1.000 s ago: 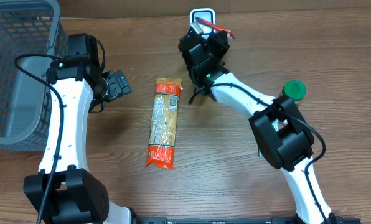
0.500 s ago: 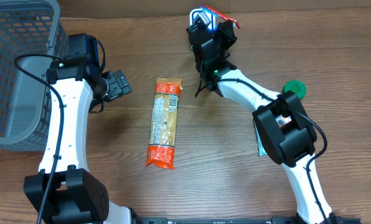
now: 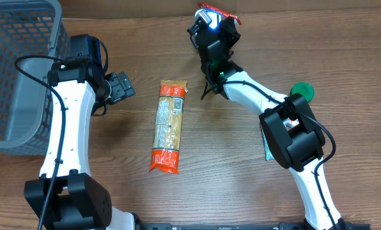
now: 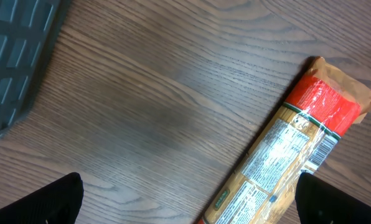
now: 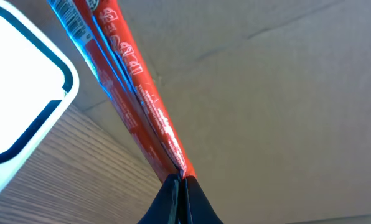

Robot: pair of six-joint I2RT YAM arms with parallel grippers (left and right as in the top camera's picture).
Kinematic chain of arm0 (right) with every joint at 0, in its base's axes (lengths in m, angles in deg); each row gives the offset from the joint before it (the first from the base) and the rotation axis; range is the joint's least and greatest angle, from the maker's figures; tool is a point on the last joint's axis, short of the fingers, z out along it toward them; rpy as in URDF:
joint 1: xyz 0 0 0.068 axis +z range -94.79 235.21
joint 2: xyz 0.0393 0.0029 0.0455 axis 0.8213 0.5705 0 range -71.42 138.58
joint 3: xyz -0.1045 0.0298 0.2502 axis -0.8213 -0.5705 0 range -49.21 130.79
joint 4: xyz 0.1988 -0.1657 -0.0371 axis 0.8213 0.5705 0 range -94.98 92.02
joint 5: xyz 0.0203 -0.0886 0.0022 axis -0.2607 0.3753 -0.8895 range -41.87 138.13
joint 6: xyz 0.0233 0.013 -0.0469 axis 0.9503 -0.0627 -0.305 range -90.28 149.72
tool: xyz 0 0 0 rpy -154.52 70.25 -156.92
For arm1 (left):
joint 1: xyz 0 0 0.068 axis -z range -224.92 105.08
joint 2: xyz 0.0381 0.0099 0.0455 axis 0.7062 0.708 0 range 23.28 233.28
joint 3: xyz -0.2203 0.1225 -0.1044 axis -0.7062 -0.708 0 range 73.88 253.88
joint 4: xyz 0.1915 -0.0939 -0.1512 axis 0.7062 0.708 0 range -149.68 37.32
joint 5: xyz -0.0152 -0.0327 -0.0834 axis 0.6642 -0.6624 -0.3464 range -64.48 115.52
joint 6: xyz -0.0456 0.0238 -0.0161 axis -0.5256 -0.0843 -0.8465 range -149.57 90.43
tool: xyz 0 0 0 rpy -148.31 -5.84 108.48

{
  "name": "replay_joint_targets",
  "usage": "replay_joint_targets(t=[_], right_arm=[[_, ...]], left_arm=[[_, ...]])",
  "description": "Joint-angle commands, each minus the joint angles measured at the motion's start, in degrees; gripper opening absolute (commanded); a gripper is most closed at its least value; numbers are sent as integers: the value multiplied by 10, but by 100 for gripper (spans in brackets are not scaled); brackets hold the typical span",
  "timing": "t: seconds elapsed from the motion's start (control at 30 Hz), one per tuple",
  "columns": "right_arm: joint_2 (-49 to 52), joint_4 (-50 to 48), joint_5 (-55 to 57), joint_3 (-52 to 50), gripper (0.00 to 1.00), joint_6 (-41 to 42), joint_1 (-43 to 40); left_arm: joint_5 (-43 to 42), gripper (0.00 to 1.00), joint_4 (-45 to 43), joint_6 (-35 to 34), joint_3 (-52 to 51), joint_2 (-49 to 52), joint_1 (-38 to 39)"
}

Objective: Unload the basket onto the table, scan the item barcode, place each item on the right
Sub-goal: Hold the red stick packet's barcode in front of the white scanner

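At the far edge, overhead, my right gripper [image 3: 211,20] holds a red packet [image 3: 219,11]; left gripper [image 3: 121,86] hangs near the pasta pack [image 3: 168,124]. Left wrist: fingers [image 4: 45,202] apart. Right wrist: tips pinch only the packet's end beside the white scanner [image 5: 17,93]; it may swivel, hiding the barcode.

The pack [image 3: 168,126] lay on the table [image 3: 241,179]. Left of it stood the basket [image 3: 11,76]; behind and right, the scanner [image 5: 17,93]; farther right, the cap [image 3: 302,91].
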Motion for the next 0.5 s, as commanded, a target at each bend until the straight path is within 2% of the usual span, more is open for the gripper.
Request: replay_joint_targets(t=[0.0, 0.47], right_arm=[[26, -3, -7, 1, 4, -53, 1], [64, -63, 36, 1, 3, -96, 1]], left_arm=[[5, 100, -2, 7, 9, -8, 1], [5, 100, -2, 7, 9, -8, 1]])
